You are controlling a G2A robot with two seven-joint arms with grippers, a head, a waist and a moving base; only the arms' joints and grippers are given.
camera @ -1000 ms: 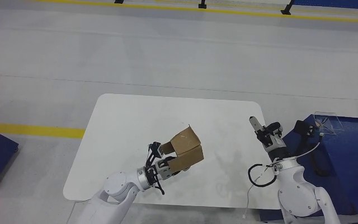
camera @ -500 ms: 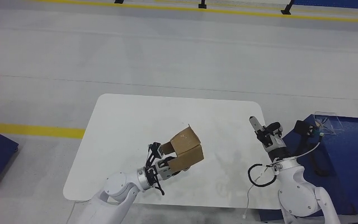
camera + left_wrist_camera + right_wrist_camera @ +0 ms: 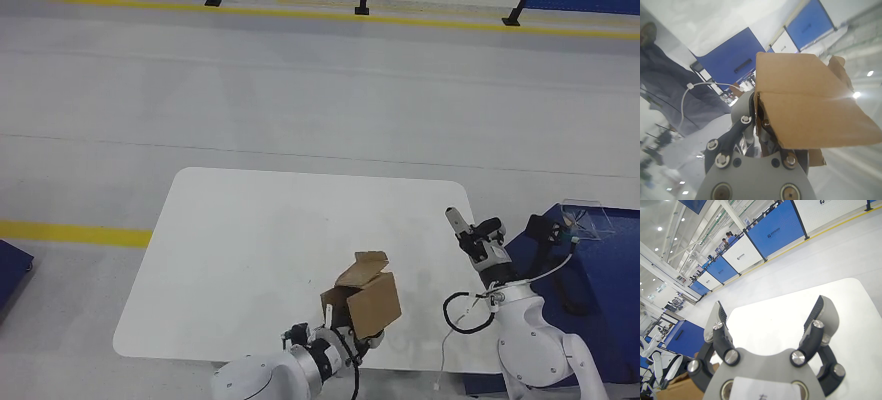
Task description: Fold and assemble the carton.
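Note:
A brown cardboard carton [image 3: 372,300], partly folded with flaps loose on top, is held above the near edge of the white table [image 3: 250,230]. My left gripper [image 3: 338,332] is shut on one of its lower flaps. In the left wrist view the carton [image 3: 802,94] fills the space just beyond the fingers [image 3: 745,121], which clamp a flap edge. My right gripper [image 3: 461,227] stands open over the table's right side, apart from the carton. In its own view the right gripper [image 3: 770,306] holds nothing, and a carton corner [image 3: 683,386] shows close by.
A blue cart [image 3: 590,290] with a clear plastic holder [image 3: 585,215] stands right of the table. Another blue object [image 3: 10,268] sits at the far left on the floor. Bare tabletop spreads across the left and back.
My left arm has swung the carton to the right and nearer the table's front edge, and the carton has turned. The right arm has kept still.

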